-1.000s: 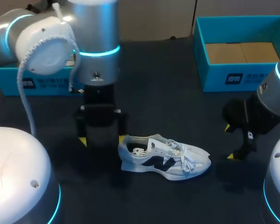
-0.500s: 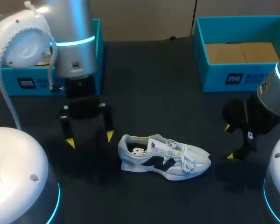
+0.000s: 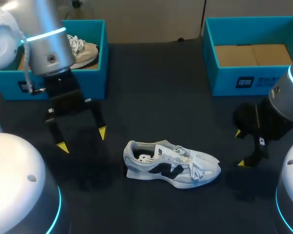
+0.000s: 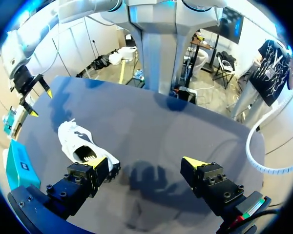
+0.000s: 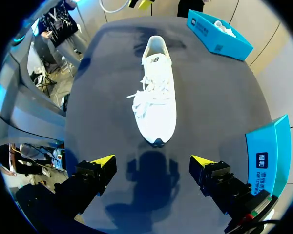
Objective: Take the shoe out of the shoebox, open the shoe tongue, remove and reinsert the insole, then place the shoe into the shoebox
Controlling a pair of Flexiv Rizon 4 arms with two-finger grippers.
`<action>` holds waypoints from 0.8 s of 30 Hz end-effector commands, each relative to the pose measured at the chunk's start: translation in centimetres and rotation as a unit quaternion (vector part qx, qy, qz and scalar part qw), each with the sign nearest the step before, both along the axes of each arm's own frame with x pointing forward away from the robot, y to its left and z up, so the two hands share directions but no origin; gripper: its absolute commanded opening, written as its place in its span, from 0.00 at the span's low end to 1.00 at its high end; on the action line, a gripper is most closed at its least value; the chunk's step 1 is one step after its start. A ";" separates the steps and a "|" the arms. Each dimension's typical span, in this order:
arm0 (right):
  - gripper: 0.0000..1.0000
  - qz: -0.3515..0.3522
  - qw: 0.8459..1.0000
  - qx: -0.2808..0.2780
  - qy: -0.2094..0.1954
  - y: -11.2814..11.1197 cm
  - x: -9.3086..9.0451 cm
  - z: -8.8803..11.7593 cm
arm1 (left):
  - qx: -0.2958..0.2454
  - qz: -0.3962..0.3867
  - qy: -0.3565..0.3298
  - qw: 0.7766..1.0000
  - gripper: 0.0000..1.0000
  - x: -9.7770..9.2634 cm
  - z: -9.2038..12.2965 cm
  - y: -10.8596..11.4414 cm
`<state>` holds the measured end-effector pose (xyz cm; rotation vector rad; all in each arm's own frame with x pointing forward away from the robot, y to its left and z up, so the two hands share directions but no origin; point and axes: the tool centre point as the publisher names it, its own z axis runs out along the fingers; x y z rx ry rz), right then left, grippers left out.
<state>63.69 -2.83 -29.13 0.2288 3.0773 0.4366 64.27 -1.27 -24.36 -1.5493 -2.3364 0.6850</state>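
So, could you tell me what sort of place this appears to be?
Probably a robotics lab bench: the left pincer and right pincer hang over a dark table with a white sneaker, a left shoebox and a right shoebox.

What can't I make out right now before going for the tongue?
Head view: the insole of the shoe, past the heel opening, hidden under the tongue and laces.
Head view: second shoe in the left shoebox, partly behind my left arm.
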 end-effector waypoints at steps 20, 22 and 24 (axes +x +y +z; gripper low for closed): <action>1.00 -0.001 1.000 -0.001 -0.001 0.0 -0.1 -0.2 | -0.016 0.133 0.009 0.991 1.00 0.4 -1.0 1.4; 1.00 -0.001 1.000 -0.001 -0.001 0.0 -0.1 -0.2 | -0.018 0.150 0.010 0.989 1.00 0.4 -1.0 1.6; 1.00 -0.001 1.000 -0.001 -0.001 0.0 -0.1 -0.2 | -0.018 0.174 0.015 0.985 1.00 0.5 -0.9 1.8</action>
